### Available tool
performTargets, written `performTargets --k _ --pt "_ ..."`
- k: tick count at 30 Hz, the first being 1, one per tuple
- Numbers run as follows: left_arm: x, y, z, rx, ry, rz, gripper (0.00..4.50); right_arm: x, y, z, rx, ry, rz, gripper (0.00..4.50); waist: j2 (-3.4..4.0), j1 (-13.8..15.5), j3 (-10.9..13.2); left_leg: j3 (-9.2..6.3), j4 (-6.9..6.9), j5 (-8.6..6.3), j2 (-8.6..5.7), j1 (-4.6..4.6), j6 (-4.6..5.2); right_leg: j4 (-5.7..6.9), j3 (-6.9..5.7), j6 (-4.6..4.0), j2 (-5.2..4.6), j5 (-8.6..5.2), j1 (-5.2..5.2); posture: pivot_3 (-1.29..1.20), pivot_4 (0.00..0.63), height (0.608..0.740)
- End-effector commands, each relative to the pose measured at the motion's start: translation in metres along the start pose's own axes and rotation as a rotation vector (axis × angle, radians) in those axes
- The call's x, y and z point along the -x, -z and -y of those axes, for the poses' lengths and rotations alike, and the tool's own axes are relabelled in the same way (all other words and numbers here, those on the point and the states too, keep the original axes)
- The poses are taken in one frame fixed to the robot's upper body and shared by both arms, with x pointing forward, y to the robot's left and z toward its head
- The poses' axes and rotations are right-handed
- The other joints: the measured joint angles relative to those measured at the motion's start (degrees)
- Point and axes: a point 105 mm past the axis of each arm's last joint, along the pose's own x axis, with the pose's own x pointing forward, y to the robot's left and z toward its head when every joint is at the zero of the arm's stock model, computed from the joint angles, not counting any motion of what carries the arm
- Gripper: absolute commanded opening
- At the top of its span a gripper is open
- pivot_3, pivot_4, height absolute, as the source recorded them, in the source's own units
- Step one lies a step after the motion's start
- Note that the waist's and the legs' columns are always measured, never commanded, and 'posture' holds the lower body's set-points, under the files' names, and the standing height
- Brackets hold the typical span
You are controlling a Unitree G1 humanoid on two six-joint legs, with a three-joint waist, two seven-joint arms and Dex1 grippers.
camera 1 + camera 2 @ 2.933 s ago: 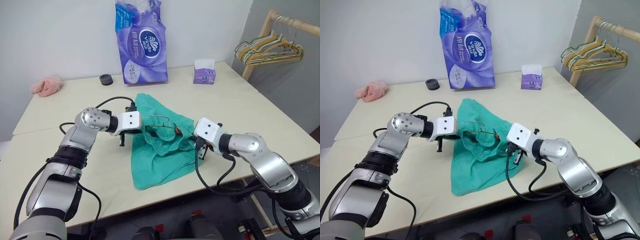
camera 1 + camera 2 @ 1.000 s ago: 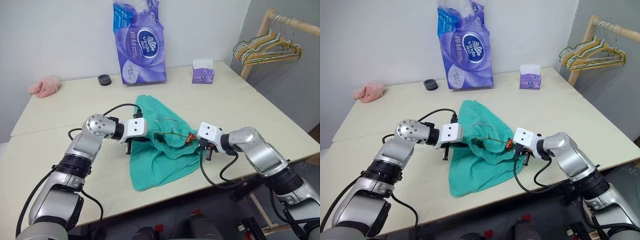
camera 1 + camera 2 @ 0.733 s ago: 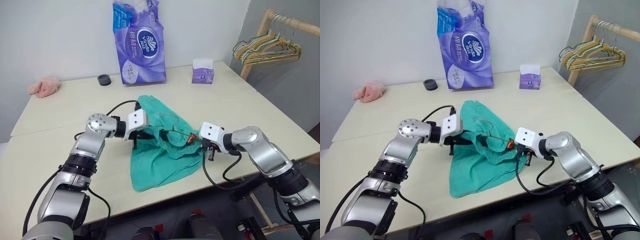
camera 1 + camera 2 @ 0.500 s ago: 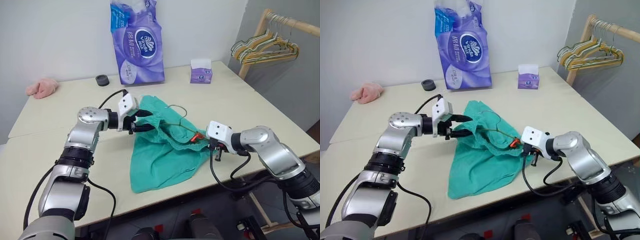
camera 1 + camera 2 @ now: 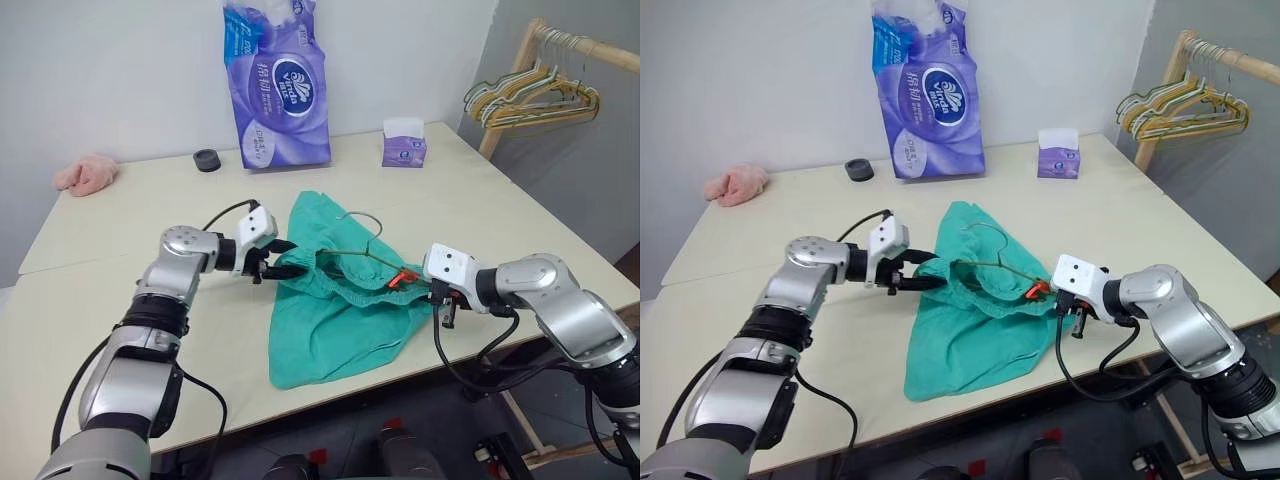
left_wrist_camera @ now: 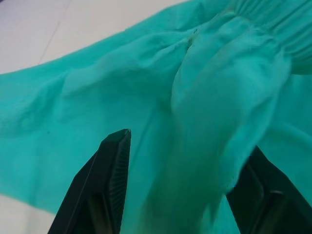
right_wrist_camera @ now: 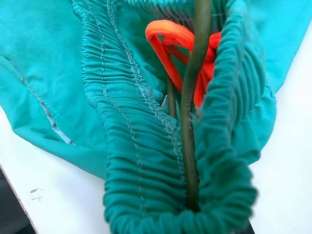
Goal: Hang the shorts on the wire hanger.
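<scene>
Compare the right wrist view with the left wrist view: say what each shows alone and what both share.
Right wrist alone: the thin wire hanger running along the gathered waistband, with an orange cord looped around it. Left wrist alone: the left claw open, its black fingers on either side of a raised fold of cloth. Both: the teal shorts lying on the pale table.

shorts (image 5: 340,310): soft matt cloth | wire hanger (image 5: 358,256): thin smooth wire | table (image 5: 130,215): matt, smooth

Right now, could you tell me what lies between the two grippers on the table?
The shorts span that stretch, with the wire hanger threaded through their waistband; the left eye view shows it between the left gripper and right gripper.
</scene>
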Motion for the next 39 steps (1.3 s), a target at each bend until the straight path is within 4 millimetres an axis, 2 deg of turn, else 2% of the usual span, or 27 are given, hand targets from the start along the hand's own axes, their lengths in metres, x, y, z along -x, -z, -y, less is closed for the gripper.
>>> performTargets --k 1,2,9,18,27,34,39 --pt "0.002 -0.011 -0.016 -0.109 -0.076 -0.013 2.39 0.011 -0.01 0.003 0.028 0.026 0.03 0.0 0.0 -0.1 0.0 0.0 -0.01 0.0 0.0 0.0 0.0 0.0 -0.01 0.0 0.0 0.0 0.0 -0.28 0.036 0.74" --pt "0.002 -0.01 -0.018 -0.113 -0.084 -0.017 2.19 0.011 -0.01 0.003 0.028 0.024 0.031 0.0 0.0 -0.12 0.0 0.0 -0.01 0.0 0.01 0.0 0.0 0.0 -0.01 0.0 0.0 0.0 0.0 -0.28 0.037 0.74" --pt "0.011 -0.007 -0.037 -0.153 -0.205 -0.037 0.07 0.016 -0.006 0.0 0.022 0.017 0.016 0.0 -0.01 -0.14 0.0 0.0 -0.01 -0.01 0.0 -0.01 0.01 0.0 -0.01 0.0 0.0 0.0 -0.01 -0.28 0.037 0.74" --pt "0.014 -0.001 -0.04 -0.166 -0.23 -0.063 0.01 0.023 0.001 -0.002 0.003 0.01 -0.004 0.0 -0.01 -0.12 -0.01 0.0 0.0 -0.01 0.0 -0.03 0.02 0.0 -0.03 0.01 0.0 0.0 0.0 -0.27 0.039 0.74" --pt "0.015 -0.001 -0.045 -0.171 -0.28 -0.064 0.01 0.036 0.018 -0.013 0.024 -0.027 -0.07 0.0 -0.02 0.04 -0.01 0.0 0.01 -0.02 0.0 -0.04 0.03 -0.01 -0.04 0.02 -0.01 0.0 0.0 -0.27 0.04 0.74" --pt "0.012 0.001 -0.043 -0.17 -0.276 -0.065 0.01 0.038 0.009 -0.013 0.033 -0.019 -0.034 0.0 -0.02 0.03 -0.01 0.0 0.0 -0.02 0.01 -0.04 0.03 -0.01 -0.05 0.02 -0.01 0.0 0.0 -0.27 0.042 0.74" --pt "0.005 0.001 -0.033 -0.163 -0.243 -0.026 0.01 0.039 0.002 -0.006 -0.022 0.01 0.01 0.0 -0.03 0.05 -0.01 0.0 0.01 -0.02 0.01 -0.05 0.03 -0.01 -0.04 0.02 -0.01 0.0 0.01 -0.27 0.04 0.74"
